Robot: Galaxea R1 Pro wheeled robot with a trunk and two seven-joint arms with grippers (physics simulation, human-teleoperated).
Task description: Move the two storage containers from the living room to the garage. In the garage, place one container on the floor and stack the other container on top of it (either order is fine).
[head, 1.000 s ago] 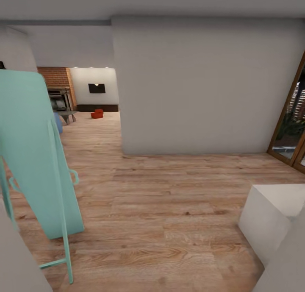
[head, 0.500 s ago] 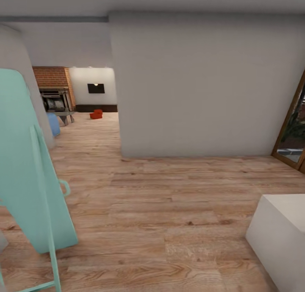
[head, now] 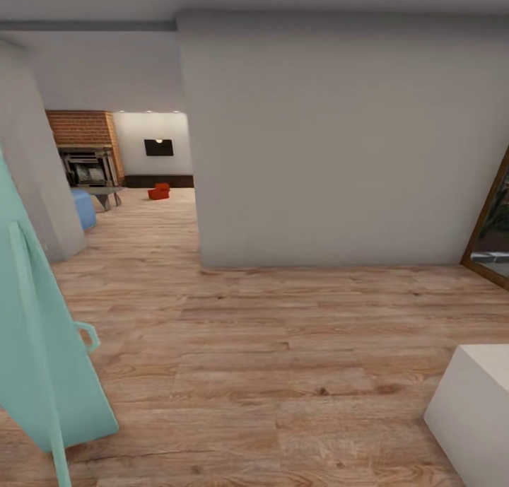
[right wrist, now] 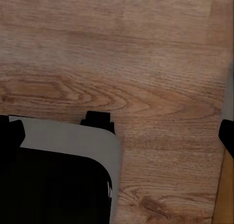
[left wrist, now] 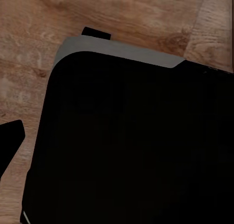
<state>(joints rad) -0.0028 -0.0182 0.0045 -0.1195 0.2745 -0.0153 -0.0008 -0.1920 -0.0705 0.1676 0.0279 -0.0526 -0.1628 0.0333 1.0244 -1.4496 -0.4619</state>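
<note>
Far beyond the pale wall [head: 332,141], past light wood planks [head: 283,345]: two storage containers [head: 159,191], below a black TV [head: 158,147]. No readable writing. Pincer states: cannot tell.

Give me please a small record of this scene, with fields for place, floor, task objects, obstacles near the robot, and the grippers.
place: hallway, opening ahead toward a room with a brick fireplace and a wall TV
floor: light wood planks
task objects: two storage containers, orange-red, far off on the floor below the TV
obstacles: grey wall block ahead; mint-green panel at left; white box at right
grippers: cannot tell
</note>
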